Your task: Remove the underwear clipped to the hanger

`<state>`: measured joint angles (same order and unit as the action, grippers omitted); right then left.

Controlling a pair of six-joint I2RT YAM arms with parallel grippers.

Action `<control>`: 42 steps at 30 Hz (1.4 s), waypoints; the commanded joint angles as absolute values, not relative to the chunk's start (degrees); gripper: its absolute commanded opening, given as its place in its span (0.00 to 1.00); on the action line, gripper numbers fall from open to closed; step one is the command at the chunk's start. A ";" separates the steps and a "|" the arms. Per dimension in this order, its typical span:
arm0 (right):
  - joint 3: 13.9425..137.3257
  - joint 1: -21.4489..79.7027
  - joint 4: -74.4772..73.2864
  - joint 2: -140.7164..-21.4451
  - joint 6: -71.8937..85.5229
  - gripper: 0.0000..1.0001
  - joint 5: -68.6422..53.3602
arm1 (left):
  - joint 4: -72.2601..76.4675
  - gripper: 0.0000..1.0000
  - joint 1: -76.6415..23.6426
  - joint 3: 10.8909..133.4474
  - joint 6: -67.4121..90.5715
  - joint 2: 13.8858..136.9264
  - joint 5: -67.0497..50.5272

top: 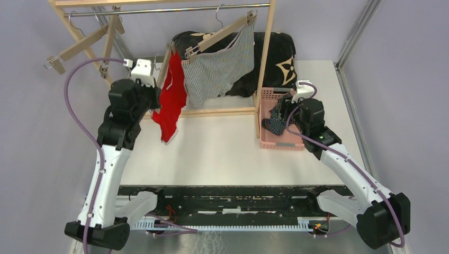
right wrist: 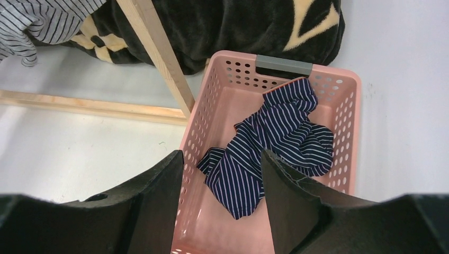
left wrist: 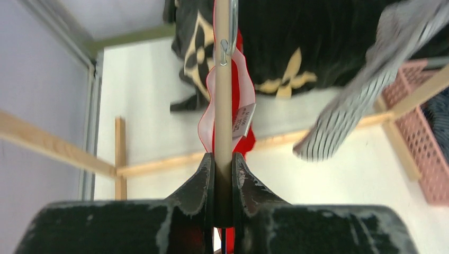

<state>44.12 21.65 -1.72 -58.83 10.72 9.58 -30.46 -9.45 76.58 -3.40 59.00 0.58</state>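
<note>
pinching the wooden hanger inside the light wooden rack, the left gripper is carrying it, already unhooked from the rail, while the plain red underwear is hanging clipped. the right gripper is hovering spread above the navy striped pair in the pink plastic basket beside the rack.

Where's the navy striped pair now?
In the right wrist view, the navy striped pair lies in the pink basket on the right side, under the open right gripper.
</note>
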 commanded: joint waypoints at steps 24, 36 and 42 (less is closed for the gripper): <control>52.67 23.20 3.55 -58.81 21.07 0.63 -19.26 | -37.90 0.03 -9.56 53.16 9.00 20.84 -44.27; 57.43 24.08 9.79 -58.43 27.91 0.64 -33.59 | -31.74 0.03 -9.54 42.87 16.60 14.13 -52.68; 56.63 24.55 18.03 -57.00 33.42 0.68 -41.44 | -29.47 0.03 -9.50 41.31 17.62 14.30 -52.82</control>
